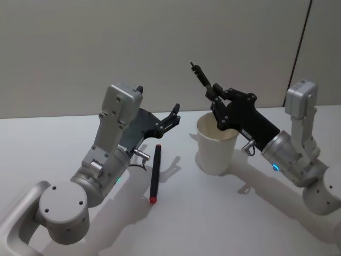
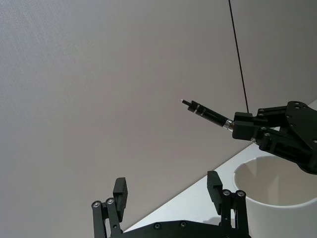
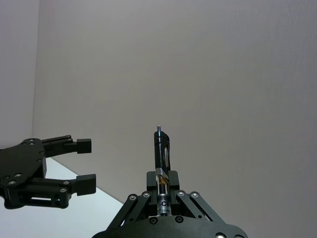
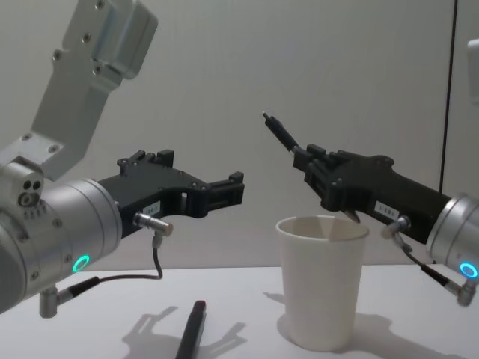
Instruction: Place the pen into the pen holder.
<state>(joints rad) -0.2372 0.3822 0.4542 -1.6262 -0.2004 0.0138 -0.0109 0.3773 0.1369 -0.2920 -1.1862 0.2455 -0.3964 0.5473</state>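
Head view: the right gripper (image 1: pixel 216 96) is clenched on a slim black pen (image 1: pixel 201 76), which slants up and away toward the robot's left, its tip high against the wall (image 1: pixel 160 42). The gripper hangs just above the far rim of the white paper cup (image 1: pixel 217 144), which stands upright on the white table (image 1: pixel 240 224). The left gripper (image 1: pixel 169 120) hovers off the table to the cup's left, fingers spread and holding nothing. Below it a red-ended pen (image 1: pixel 155 173) lies flat on the table, near the cup but apart from it.

Left wrist view: the left gripper (image 2: pixel 168 191) shows its two fingers (image 2: pixel 121 192) wide apart. Beyond them is the cup (image 2: pixel 277 208), and above its rim the right gripper (image 2: pixel 255 129) grips the black pen (image 2: pixel 208 113).

Right wrist view: the right gripper (image 3: pixel 161 177) is shut on the black pen (image 3: pixel 161 151), which juts straight out past the fingertips. The barrel seems to carry a label where it is pinched. The left gripper (image 3: pixel 85 164) hangs farther off, spread open.

Chest view: the right gripper (image 4: pixel 314 163) holds the black pen (image 4: pixel 281 133) tilted, above the cup (image 4: pixel 322 292) and clear of its rim. The left gripper (image 4: pixel 233 188) is level with it, well apart. The red-ended pen (image 4: pixel 191 329) lies on the table to the cup's left.
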